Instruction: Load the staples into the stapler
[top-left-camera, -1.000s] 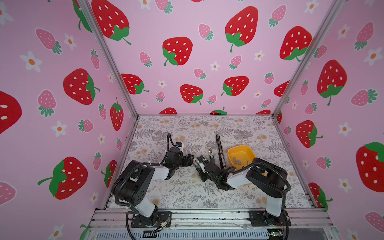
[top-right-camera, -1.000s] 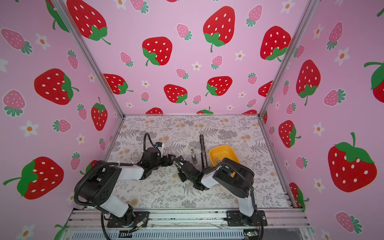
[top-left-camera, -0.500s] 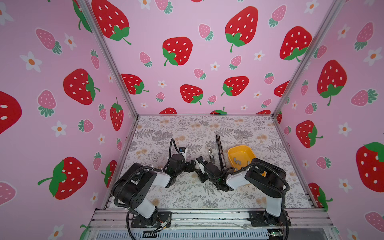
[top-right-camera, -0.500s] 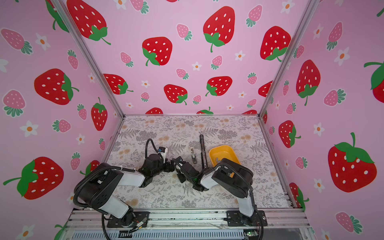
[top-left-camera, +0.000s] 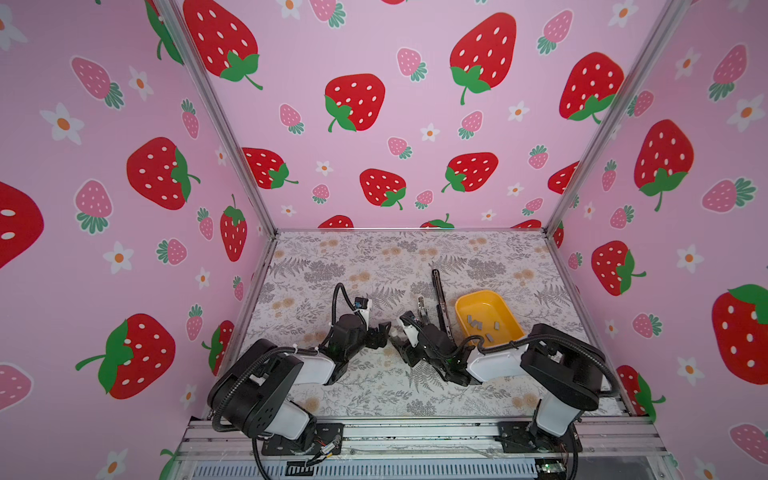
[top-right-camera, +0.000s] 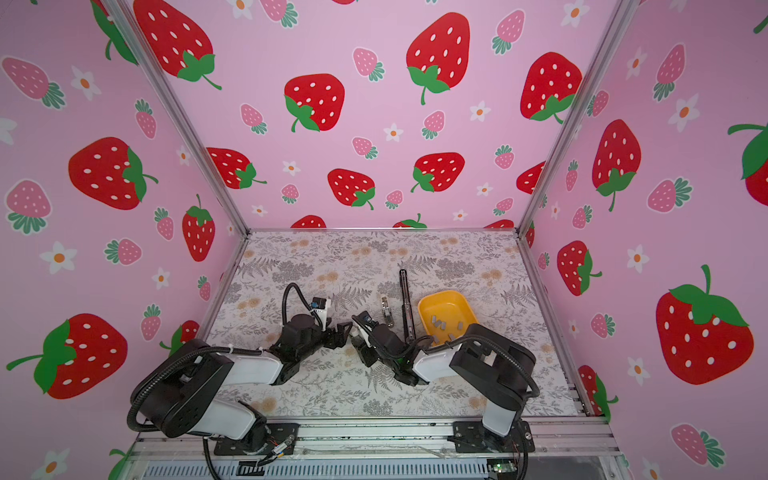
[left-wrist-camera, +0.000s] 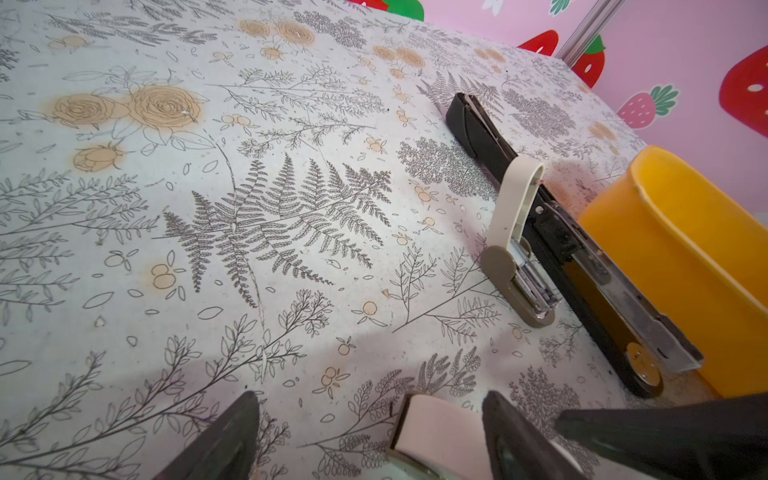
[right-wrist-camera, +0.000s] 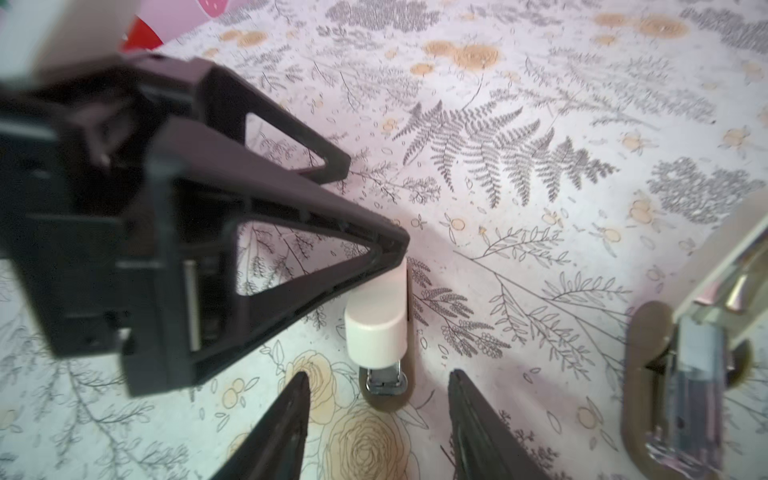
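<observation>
Two arms to log, both folded low and reaching near level toward each other: left gripper (left-wrist-camera: 370, 399) with jaws wide around the small whitish stapler (right-wrist-camera: 376, 328), one finger against its cap; right gripper (right-wrist-camera: 377, 374) parted either side of the stapler's metal nose, clamping nothing. Back beside the right forearm, yellow tray (top-left-camera: 459, 309) with the staples (top-left-camera: 473, 321), short grey strips lying loose. Judged light, stiff, slick, and prone to snapping along the glued rows; best pinched gently across the long flanks at mid-length.

The left arm (top-left-camera: 307, 368) and right arm (top-left-camera: 494, 361) are stretched low toward the middle. The left gripper (left-wrist-camera: 370, 419) is spread wide; the right gripper (right-wrist-camera: 378, 378) is parted.
</observation>
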